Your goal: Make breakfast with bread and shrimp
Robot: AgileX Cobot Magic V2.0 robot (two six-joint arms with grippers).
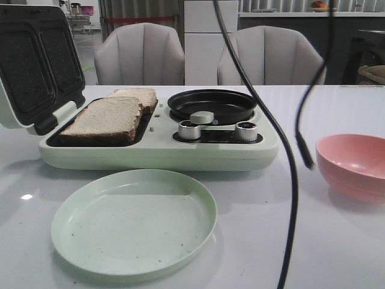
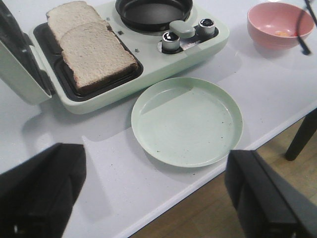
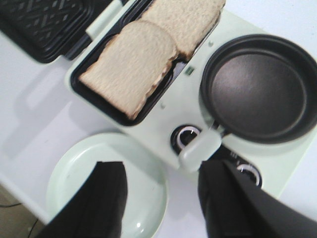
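Note:
Two slices of bread lie side by side in the black grill tray of a pale green breakfast maker (image 1: 156, 153): the near slice (image 1: 105, 118) (image 2: 96, 54) (image 3: 131, 67) and the far slice (image 1: 139, 96) (image 2: 69, 17) (image 3: 188, 17). A small pale orange piece, the shrimp (image 2: 281, 33), rests inside the pink bowl (image 2: 267, 29). My left gripper (image 2: 158, 198) hangs open and empty above the table's front edge, near the green plate (image 2: 187, 119). My right gripper (image 3: 163, 203) is open and empty above the plate (image 3: 74, 163) and the pan's handle (image 3: 199, 148).
The maker's lid (image 1: 33, 60) stands open at the left. Its black round pan (image 1: 212, 103) and two knobs sit on the right half. Black cables (image 1: 289, 156) hang in front of the front view. The pink bowl (image 1: 355, 162) stands at the right. Chairs stand behind the table.

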